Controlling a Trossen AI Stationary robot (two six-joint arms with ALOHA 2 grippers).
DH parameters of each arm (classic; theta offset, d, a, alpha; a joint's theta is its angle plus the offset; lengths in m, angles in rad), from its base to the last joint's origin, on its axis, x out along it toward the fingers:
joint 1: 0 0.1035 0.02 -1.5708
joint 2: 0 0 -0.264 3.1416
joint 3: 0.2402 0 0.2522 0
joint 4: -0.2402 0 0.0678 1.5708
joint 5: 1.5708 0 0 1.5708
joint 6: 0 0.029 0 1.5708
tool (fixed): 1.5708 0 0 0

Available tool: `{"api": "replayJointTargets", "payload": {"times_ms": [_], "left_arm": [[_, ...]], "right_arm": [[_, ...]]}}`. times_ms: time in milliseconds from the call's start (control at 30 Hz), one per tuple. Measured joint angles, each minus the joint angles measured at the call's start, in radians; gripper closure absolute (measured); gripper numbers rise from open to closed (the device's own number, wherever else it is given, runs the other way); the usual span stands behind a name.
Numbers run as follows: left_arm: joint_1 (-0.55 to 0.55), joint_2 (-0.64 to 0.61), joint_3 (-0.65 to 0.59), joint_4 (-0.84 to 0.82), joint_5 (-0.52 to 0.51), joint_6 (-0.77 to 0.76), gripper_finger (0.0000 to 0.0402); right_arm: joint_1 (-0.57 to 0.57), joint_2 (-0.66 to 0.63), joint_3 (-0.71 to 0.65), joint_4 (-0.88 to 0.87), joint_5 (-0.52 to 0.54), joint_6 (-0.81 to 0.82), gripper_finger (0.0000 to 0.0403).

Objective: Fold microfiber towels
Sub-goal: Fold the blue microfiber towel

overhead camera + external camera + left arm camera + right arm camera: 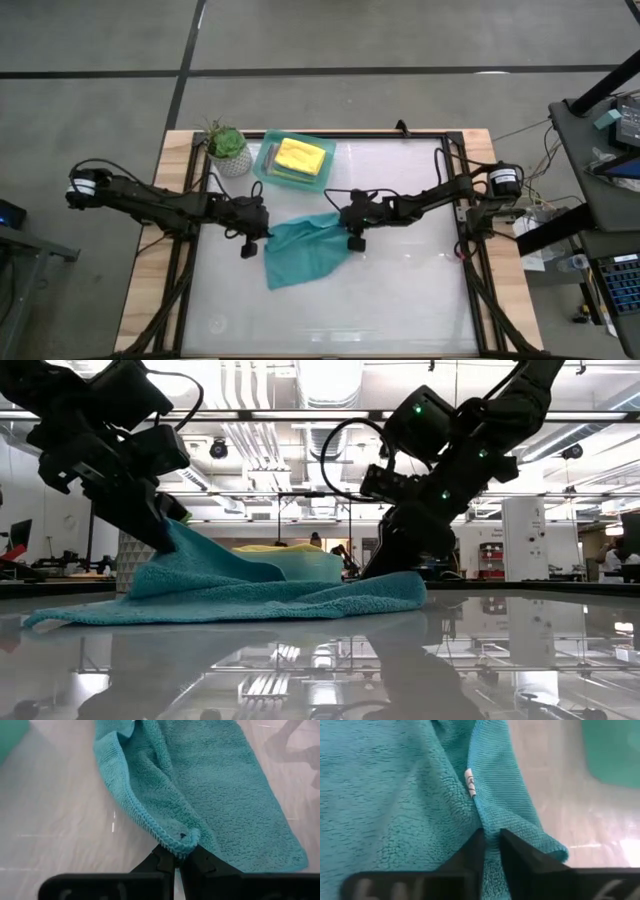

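Fingers (160, 862) of the left gripper (176, 856) are pinching a corner of the teal towel (305, 250). The right gripper (490, 840) is clamping its opposite edge. The towel is lying mid-table (400, 300), near the tray (262, 165) holding a yellow towel (302, 155).

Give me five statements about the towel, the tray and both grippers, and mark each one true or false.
1. The left gripper is shut on an edge of the teal towel. True.
2. The right gripper hangs open, clear of the towel. False: its fingers pinch a fold of the teal towel.
3. A yellow towel lies in the mint-green tray. True.
4. The potted plant stands at the table's near edge by the right arm. False: it stands at the far edge, beside the tray, on the left arm's side.
5. The teal towel is neatly folded in the tray. False: it lies crumpled on the table between the two grippers.
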Motion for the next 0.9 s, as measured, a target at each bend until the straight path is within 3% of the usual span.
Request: {"api": "replayJointTargets", "payload": {"times_ms": [100, 367, 900], "left_arm": [[0.0, 0.0, 0.0, 0.0, -0.012, 0.0, 0.0402], [0.0, -0.021, 0.028, 0.004, -0.016, 0.018, 0.0402], [0.0, -0.218, 0.118, -0.011, -0.016, 0.092, 0.0402]], "right_arm": [[0.0, 0.0, 0.0, 0.0, 0.05, -0.026, 0.0388], [0.0, -0.09, 0.0, -0.011, 0.12, -0.06, 0.0394], [0.007, -0.492, 0.0, -0.135, 0.119, -0.113, 0.0394]]}}
